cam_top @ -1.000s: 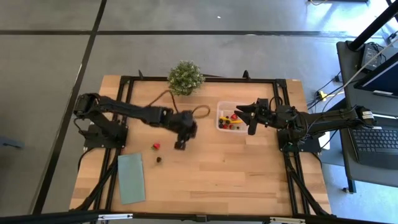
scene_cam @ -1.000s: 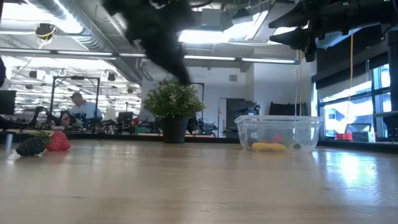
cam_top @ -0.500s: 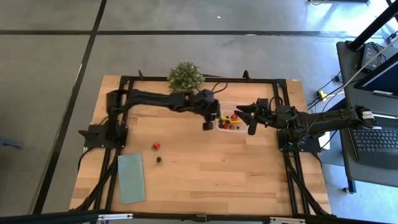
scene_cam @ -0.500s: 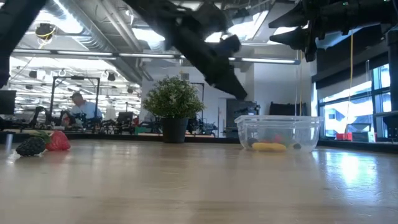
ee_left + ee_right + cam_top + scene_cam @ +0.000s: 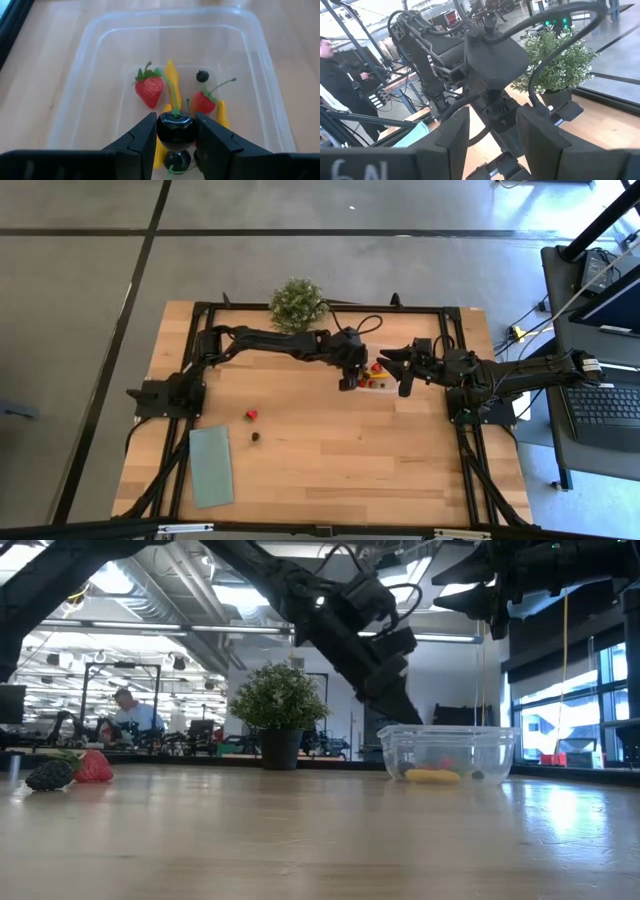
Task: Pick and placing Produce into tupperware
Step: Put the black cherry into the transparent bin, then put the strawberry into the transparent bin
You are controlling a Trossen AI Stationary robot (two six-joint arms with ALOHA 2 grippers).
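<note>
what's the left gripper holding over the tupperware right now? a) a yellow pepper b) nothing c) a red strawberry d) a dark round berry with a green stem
d: in the left wrist view the left gripper is closed on a dark round berry with a green stem, right above the tupperware.

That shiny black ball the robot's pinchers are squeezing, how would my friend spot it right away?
Find the small clear plastic box on the wooden table, by the bushy green potted plant. Just above it the left gripper is shut on a glossy dark berry with a green stem. It is the only fruit off the ground; the strawberries and yellow pieces lie in the box or on the table.
</note>
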